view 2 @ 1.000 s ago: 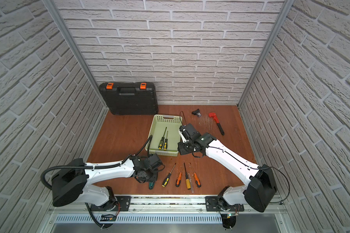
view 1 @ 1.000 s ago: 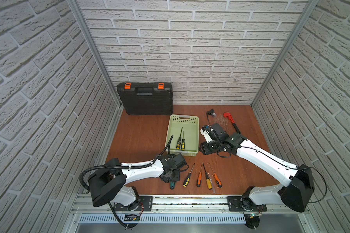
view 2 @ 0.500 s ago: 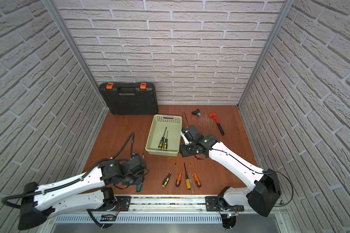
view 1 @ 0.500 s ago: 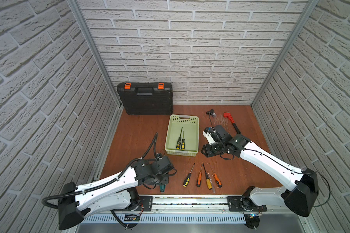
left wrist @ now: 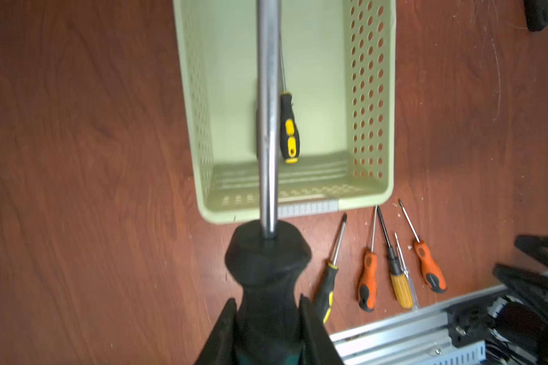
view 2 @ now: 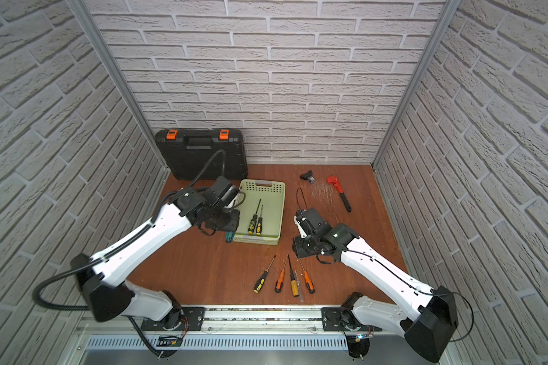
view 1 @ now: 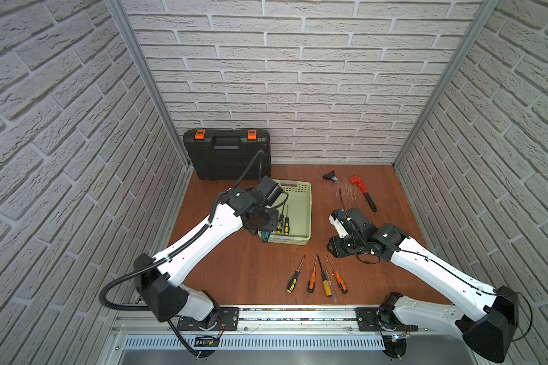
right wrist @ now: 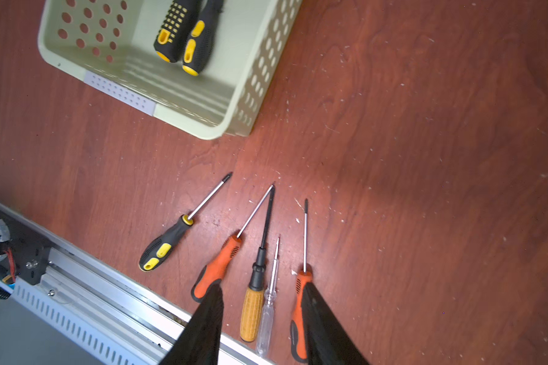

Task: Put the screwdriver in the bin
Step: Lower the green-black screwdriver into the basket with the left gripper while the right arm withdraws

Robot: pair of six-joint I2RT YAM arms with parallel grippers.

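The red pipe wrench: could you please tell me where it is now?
In both top views the red pipe wrench lies on the table at far right, beside a small black part, right of the bin.

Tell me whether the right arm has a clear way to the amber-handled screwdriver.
Probably yes: its open jaws hang above the amber-handled screwdriver with nothing between, though the clear-handled screwdriver lies alongside.

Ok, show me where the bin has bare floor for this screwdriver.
Bare floor: the bin's far end by the handle slot, and the strip between the two black-and-yellow screwdrivers and the wall on the right arm's side. Crowded: the near end, where their handles lie.
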